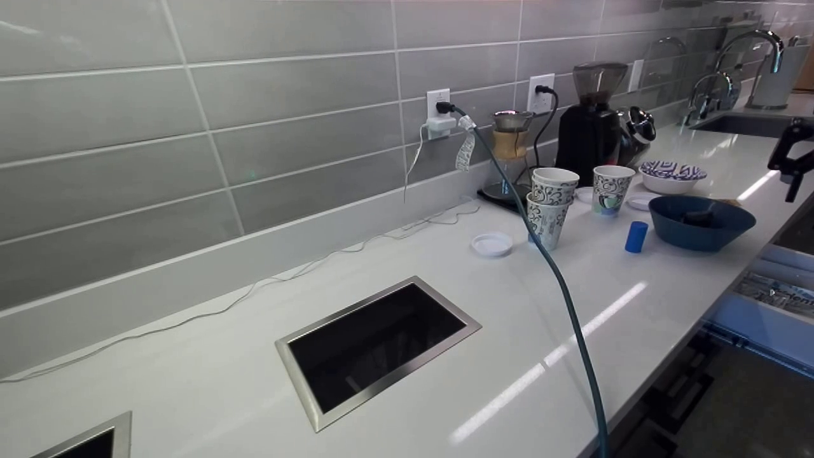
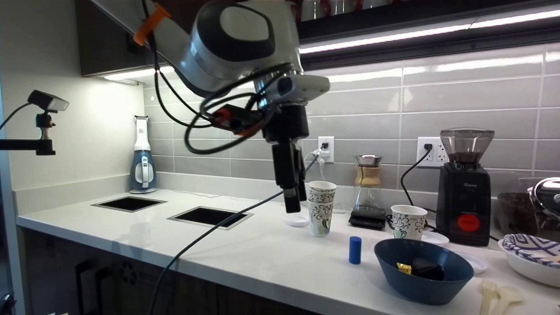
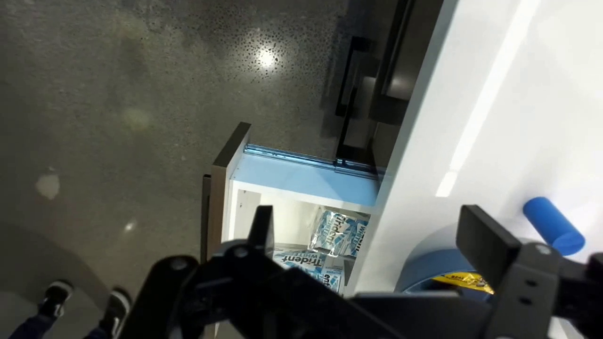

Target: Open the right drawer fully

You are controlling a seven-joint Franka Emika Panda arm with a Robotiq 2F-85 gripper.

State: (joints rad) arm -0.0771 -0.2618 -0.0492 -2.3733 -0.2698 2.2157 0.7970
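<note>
Brown-fronted, white-walled right drawer (image 3: pixel 301 176) with pale blue outer side: drawn out past the edge of the glossy white countertop (image 3: pixel 541 117), lower centre of wrist view; full travel or not, cannot tell. Blue-and-white Trident packets (image 3: pixel 337 233) inside. Black two-fingered gripper (image 3: pixel 365 226), bottom of same frame: fingers spread wide, nothing held. Dark blue round bowl (image 2: pixel 422 286) and upright blue cylinder (image 2: pixel 355 250) on the countertop, lower right in an exterior view.
</note>
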